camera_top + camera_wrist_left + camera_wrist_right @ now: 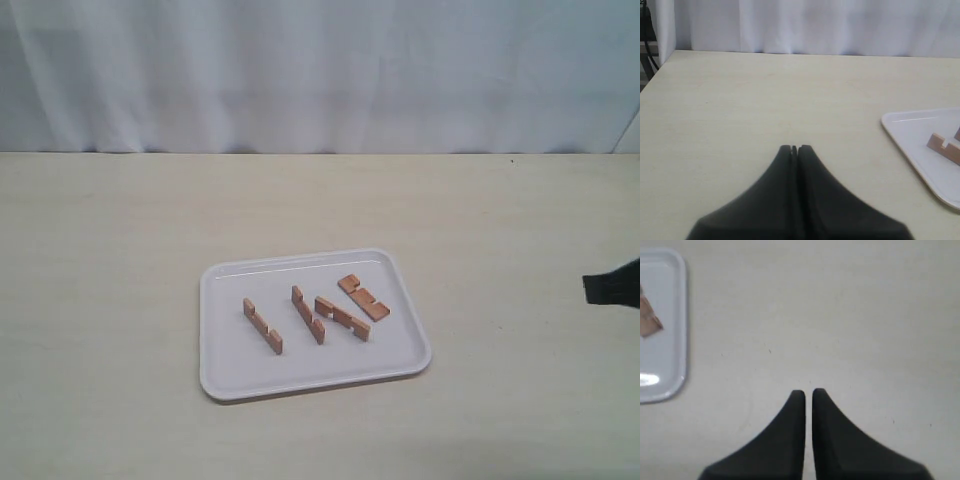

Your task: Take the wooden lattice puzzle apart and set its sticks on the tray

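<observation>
Tray [228,362] on beige table [110,250], white curtain [300,70]

1. The place looked like a robot laboratory or a test room, not a home.
2. A white curtain [320,70] hung along the whole far side and closed off the background, as on a prepared recording set.
3. The table [120,260] was wide, pale and plain. Near its middle lay a white tray [240,365] with four wooden sticks [262,326].
4. The black right gripper [600,288] of a robot arm entered from the right edge.
5. In the left wrist view some dark equipment [646,45] stood beyond the table's corner, but what it was could not be told.
</observation>
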Controlling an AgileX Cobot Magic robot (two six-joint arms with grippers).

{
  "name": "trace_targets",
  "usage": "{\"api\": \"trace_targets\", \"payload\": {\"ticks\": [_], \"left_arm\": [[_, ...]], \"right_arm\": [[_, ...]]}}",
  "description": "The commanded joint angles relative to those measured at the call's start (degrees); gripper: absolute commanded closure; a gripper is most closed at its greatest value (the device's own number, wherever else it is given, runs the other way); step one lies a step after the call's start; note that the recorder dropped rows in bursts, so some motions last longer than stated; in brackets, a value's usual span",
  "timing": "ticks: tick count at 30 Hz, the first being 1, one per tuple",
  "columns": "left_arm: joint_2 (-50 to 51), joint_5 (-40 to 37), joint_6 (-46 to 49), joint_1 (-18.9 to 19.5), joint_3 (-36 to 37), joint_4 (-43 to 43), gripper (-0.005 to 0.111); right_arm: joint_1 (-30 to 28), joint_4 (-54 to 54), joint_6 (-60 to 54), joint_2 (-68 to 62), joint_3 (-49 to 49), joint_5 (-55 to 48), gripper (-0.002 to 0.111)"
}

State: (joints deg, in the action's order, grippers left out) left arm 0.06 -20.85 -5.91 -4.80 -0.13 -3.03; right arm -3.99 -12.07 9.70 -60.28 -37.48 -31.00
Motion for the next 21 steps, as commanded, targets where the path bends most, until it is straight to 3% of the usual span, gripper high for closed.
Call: {"api": "trace_targets", "payload": {"ticks": [1,12,21], "left_arm": [[-0.1,0.4,0.0,0.1,0.1,-0.4,0.107],[-0.1,0.4,0.0,0.1,0.1,-0.4,0.107],[-0.1,0.4,0.0,0.1,0.1,-0.4,0.107]], "right_arm": [[0.1,1.3,0.4,14.3,7.1,10.0,0.104],[0.1,6.8,0.4,53.5,24.6,32.7,0.104],[1.8,6.8,0.4,60.3,25.1,31.7,0.104]]}}
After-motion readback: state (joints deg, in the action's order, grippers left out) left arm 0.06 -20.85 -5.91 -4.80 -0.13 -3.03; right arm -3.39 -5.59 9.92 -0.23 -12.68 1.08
